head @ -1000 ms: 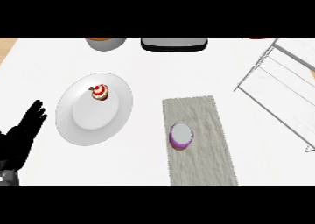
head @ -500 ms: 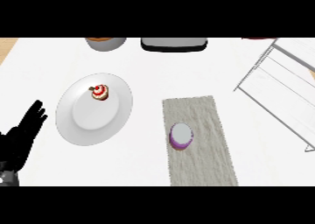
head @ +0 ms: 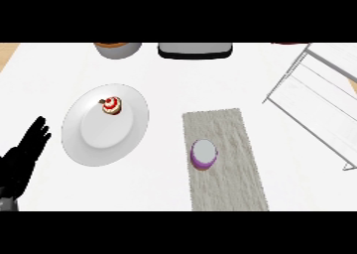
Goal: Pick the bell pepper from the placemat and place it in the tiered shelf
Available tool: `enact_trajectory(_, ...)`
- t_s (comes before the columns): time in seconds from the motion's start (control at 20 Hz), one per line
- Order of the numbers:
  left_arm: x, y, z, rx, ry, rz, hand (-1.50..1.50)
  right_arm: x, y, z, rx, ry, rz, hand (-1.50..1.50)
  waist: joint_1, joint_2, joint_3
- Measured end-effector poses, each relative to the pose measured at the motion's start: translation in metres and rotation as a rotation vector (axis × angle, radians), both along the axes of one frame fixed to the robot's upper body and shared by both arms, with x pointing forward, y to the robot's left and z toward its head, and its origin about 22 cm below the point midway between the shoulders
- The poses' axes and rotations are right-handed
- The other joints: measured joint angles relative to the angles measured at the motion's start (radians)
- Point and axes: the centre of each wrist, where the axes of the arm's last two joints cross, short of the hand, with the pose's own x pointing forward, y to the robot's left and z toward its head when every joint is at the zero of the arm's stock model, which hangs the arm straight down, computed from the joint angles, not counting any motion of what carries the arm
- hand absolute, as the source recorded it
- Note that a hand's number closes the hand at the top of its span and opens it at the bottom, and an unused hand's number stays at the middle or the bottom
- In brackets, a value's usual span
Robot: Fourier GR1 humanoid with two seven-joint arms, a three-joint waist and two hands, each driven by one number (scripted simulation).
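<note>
On the grey woven placemat (head: 225, 129) lies a small round purple and white object (head: 203, 153), which does not look like a bell pepper. The wire tiered shelf (head: 324, 99) stands at the right edge of the counter. My left hand (head: 20, 158) shows at the lower left edge, open with fingers up, resting well away from the placemat. My right hand does not show.
A white plate (head: 93, 139) left of the placemat carries a small red and white cupcake (head: 112, 105). At the far edge stand a grey bowl (head: 118, 48) and a dark tray-like object (head: 195, 50).
</note>
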Motion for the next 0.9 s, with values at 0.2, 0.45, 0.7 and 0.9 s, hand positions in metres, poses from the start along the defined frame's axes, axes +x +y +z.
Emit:
enact_trajectory(0.2,-0.003,-0.004,-0.002,0.004,0.002,0.008,0.00,-0.042,-0.003,0.024,0.001,-0.105,0.008,-1.50,-0.007,-0.003,0.000)
enact_trajectory(0.45,-0.002,0.002,0.000,-0.001,0.007,0.029,0.00,-0.099,-0.012,0.044,-0.030,-0.207,-0.049,-1.50,-0.027,-0.009,-0.001)
enact_trajectory(0.7,-0.014,0.010,-0.006,-0.001,0.020,0.066,0.00,-0.145,-0.028,0.054,-0.067,-0.216,-0.074,-1.50,-0.065,-0.025,-0.002)
enact_trajectory(0.9,-0.022,0.017,-0.009,0.004,0.034,0.090,0.00,-0.174,-0.044,0.054,-0.080,-0.214,-0.060,-1.50,-0.091,-0.034,-0.002)
